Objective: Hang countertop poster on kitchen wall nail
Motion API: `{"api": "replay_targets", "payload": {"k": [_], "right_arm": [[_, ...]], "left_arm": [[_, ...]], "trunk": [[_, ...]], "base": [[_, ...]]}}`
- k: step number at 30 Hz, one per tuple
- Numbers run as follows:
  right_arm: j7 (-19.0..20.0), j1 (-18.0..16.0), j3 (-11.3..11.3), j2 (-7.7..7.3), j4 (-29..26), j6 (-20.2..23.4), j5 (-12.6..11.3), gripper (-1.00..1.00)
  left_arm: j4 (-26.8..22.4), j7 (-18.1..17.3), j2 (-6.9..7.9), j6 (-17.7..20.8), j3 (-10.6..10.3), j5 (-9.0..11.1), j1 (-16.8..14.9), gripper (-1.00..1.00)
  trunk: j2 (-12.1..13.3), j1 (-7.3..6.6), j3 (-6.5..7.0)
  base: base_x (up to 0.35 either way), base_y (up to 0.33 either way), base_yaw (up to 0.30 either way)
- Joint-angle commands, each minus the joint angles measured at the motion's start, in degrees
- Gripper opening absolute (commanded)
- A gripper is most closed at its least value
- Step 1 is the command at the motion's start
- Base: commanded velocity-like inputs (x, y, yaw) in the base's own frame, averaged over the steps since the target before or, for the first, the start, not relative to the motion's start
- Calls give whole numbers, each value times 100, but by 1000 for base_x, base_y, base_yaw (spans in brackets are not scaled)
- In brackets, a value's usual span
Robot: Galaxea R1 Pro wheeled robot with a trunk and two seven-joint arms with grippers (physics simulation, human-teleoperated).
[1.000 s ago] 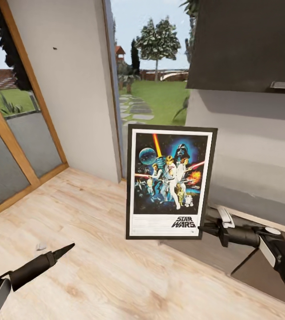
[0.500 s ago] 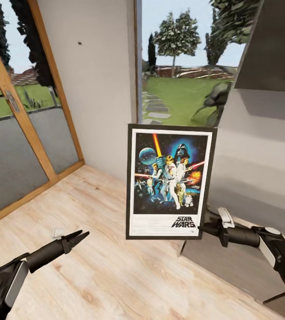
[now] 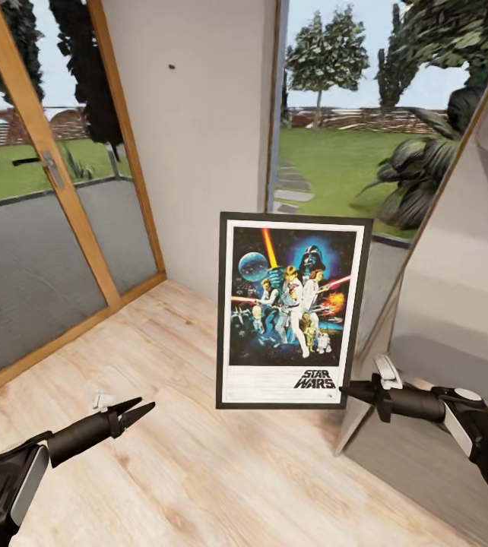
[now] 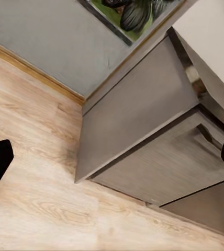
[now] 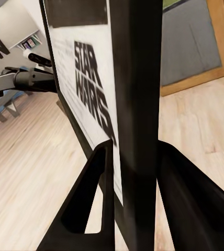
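Right claw [image 3: 348, 392] still grips poster [image 3: 291, 310] | left claw [image 3: 139, 409] unchanged, open

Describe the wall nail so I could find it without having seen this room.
Start at the plain grey wall panel between the wooden-framed glass door and the garden window. High on that panel sits the wall nail, a tiny dark dot, the only mark on it.

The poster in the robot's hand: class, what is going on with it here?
The right gripper is shut on the poster, pinching its frame at the lower right corner and holding it upright above the wooden floor. The left gripper is open and holds nothing. A small dark nail shows high on the wall ahead; the poster is not hung yet.
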Motion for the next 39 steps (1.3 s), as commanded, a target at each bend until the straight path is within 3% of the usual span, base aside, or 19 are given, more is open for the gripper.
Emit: {"api": "replay_targets", "payload": {"k": [1, 20, 26, 39], "right_arm": [[32, -5, 15, -5, 1, 78, -30, -100], [32, -5, 15, -2, 9, 35, -23, -100], [32, -5, 15, -1, 8, 33, -23, -100], [32, -5, 15, -1, 4, 33, -23, -100]], "left_arm": [[-7, -15, 0, 59, 1, 25, -5, 100], [-30, -16, 9, 66, -3, -13, -3, 100], [1, -24, 91, 73, 1, -12, -5, 100], [3, -25, 104, 74, 1, -12, -4, 100]], "trunk": [[-11, 5, -12], [-11, 5, -13], [-11, 5, -12], [-11, 5, 60]], "base": [[163, 274, 15], [223, 280, 2], [249, 274, -4], [249, 274, -164]]}}
